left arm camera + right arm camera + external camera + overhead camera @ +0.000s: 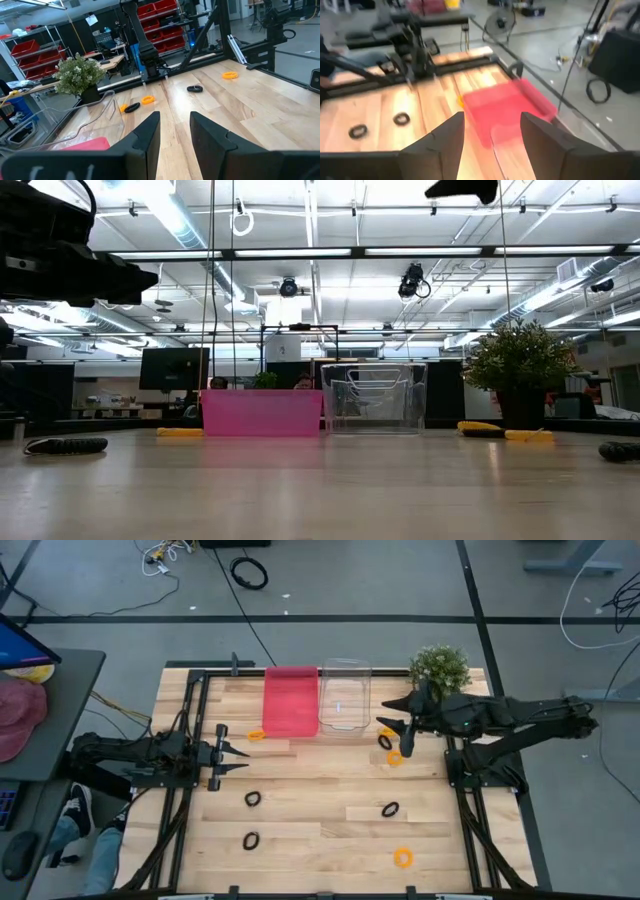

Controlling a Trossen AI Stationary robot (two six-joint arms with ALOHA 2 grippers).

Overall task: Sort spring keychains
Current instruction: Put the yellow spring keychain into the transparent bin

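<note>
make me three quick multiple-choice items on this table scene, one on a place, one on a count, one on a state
1. Where is the pink bin?
A. touching the clear bin's left side
B. by the front table edge
C. under the plant

2. How many black keychains lie in the left half of the table?
A. none
B. two
C. five

3. How do the right gripper's jaws stand?
A. shut on a keychain
B. open, empty
C. shut on the plant

Answers:
1 A: the high view shows the two bins side by side at the back.
2 B: one and another nearer the front.
3 B: the right wrist view shows its fingers apart with nothing between.
</note>
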